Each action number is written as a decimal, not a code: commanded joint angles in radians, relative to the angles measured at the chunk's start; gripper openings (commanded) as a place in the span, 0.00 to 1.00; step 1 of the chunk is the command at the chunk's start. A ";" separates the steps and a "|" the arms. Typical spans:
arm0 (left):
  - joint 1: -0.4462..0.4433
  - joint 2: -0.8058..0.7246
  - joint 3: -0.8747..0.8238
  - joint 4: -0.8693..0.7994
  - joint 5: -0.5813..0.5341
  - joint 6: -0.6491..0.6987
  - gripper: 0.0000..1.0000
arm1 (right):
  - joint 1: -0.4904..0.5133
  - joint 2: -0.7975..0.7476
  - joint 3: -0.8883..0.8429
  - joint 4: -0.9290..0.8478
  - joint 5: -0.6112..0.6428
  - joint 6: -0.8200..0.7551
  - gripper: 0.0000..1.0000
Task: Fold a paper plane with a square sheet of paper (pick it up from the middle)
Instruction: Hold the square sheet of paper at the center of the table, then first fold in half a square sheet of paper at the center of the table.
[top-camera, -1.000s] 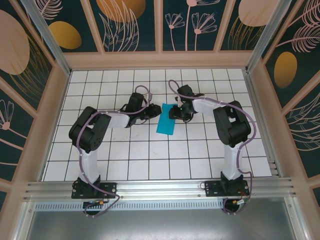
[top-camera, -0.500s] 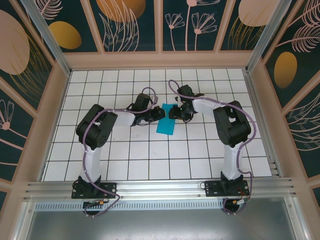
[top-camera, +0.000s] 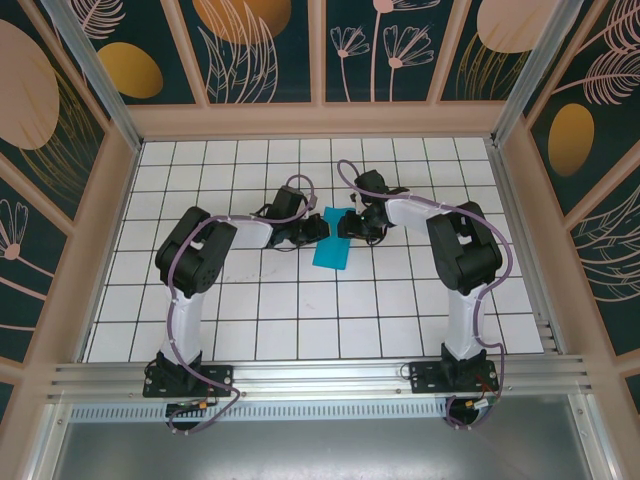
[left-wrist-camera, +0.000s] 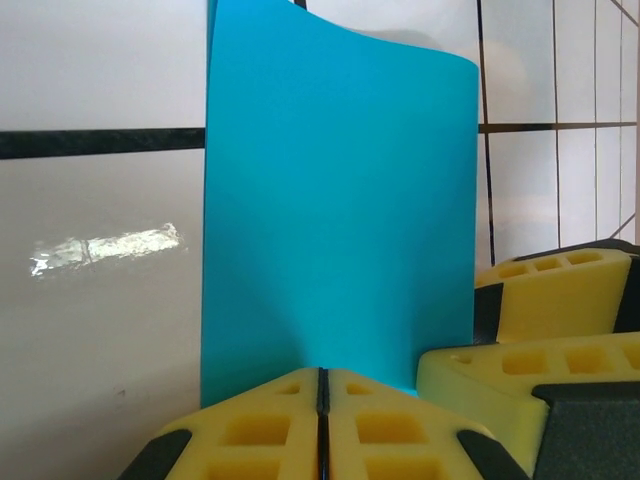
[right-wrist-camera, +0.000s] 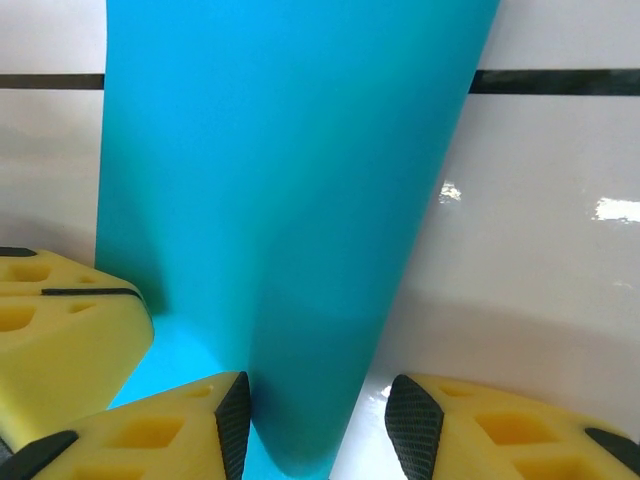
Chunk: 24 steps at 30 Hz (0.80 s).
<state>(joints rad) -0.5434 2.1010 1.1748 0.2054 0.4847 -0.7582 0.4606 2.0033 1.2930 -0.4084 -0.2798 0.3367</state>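
Leftward arm is now reaching lower than a second ago, bringing the left pincer (top-camera: 318, 228) up against the paper (top-camera: 331, 248). The right arm is sitting where it was.

From its wrist camera, the left pincer is showing its yellow pads (left-wrist-camera: 270, 425) nearly together, with a small gap. Their tips are meeting the paper's near edge, and the paper is rising and curling away from them. Whether a layer is nipped between the pads cannot be told.

The right pincer (right-wrist-camera: 312, 420) is standing partly open, its two fingers straddling a raised, rounded ridge of the paper. The ridge is lying against one finger and leaving a slim gap at the other, so nothing is being clamped yet.

From overhead, the paper is lying as a folded teal strip in the middle of the white tiled table (top-camera: 300, 310). Its long axis is running near to far, with the far end leaning slightly right. The left pincer is touching its left edge and the right pincer its right edge, both at the far half and almost facing each other. Both arms are equally close. The coming crease is probably depending on the right pincer closing across the ridge, or pressing it flat, while the left one is pinning the strip down.
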 joint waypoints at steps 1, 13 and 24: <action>-0.001 0.064 0.014 -0.124 -0.063 0.042 0.10 | -0.002 0.090 -0.074 -0.075 0.085 0.026 0.48; -0.001 0.084 -0.012 -0.181 -0.135 0.066 0.07 | -0.045 -0.199 -0.087 0.015 0.018 0.127 0.59; -0.001 0.083 -0.043 -0.158 -0.153 0.059 0.06 | -0.022 -0.210 -0.180 0.292 -0.197 0.298 0.22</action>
<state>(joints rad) -0.5461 2.1063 1.1873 0.1749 0.4599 -0.7258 0.4232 1.7515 1.1091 -0.1722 -0.4316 0.5797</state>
